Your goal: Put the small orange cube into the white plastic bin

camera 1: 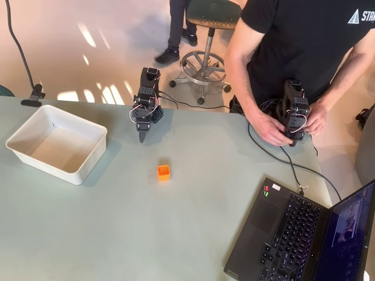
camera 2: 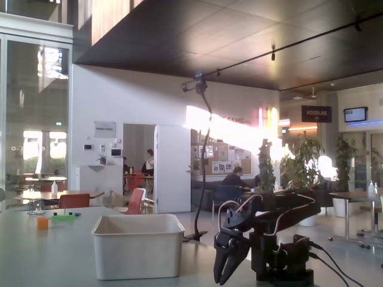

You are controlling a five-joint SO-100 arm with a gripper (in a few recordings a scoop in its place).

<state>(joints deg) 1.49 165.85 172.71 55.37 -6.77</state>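
Small orange cube [camera 1: 163,172] sitting alone near the middle of the table [camera 1: 88,234], flat on the top, nothing touching it. No cube inside the white plastic bin [camera 1: 87,168] yet; bin resting close to the left edge in the overhead view, well apart from the cube, open side up. Gripper [camera 1: 142,136] hanging near the far edge, tip pointing down, between bin and cube but closer to the cube, holding nothing. In the fixed view, gripper [camera 2: 226,270] fingers looking close together, maybe a thin gap; hard to tell for sure. Laptop [camera 1: 293,234] at the near right corner, out of the way.

Could go wrong: tiny cube, so easy to bump and push away with shut fingers. Could also slip out on the long ride to the bin, or land on the rim and bounce off.
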